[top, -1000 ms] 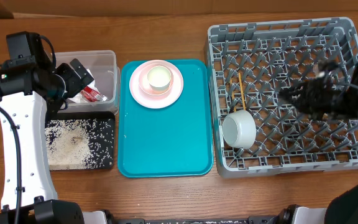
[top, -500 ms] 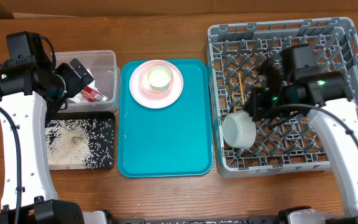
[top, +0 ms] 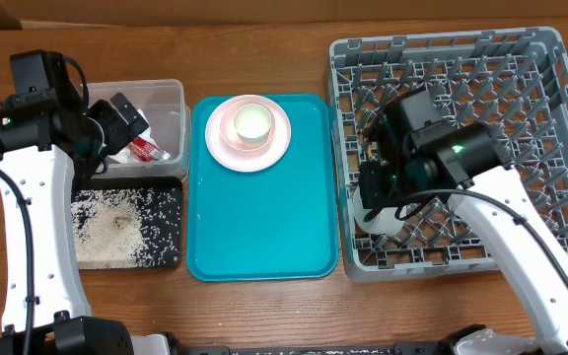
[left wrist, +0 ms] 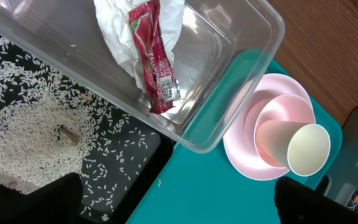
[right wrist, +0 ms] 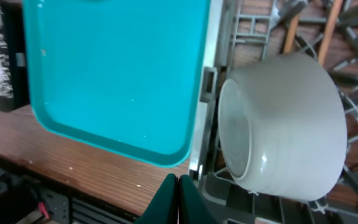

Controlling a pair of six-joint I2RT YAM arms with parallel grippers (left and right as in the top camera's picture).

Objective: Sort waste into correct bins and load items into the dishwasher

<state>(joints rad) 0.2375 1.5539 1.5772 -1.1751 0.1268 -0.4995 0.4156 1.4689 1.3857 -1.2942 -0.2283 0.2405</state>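
the sideways white bowl [right wrist: 284, 124] in the rack [top: 521, 69] could be knocked by the clenched, empty right pincer [right wrist: 179, 193] close beside it; the left pincer [left wrist: 179, 202] is held released.

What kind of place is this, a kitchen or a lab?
Likely a lab tabletop staged as a dish-clearing station: a grey dish rack holding a white bowl, and a teal tray with a pink plate.

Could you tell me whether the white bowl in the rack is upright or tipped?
Tipped: the white bowl lies on its side, base facing the teal tray.
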